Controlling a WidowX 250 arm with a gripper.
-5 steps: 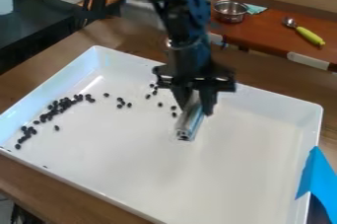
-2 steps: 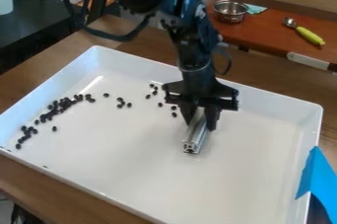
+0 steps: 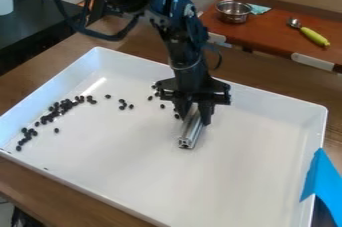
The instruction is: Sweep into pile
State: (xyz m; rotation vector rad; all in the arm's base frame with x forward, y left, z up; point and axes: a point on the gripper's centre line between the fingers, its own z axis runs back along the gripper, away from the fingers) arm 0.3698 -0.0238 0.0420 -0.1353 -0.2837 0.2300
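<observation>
Gripper shifted toward dark oval beans, clamping grooved metal bar.

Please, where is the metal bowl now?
In the camera view, the metal bowl is at the upper right, on the reddish-brown board, left of the spoon with the green handle.

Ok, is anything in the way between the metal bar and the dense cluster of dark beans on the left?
Nothing visible blocks it. Between the metal bar in the gripper and the dense cluster lie only a few loose beans.
</observation>
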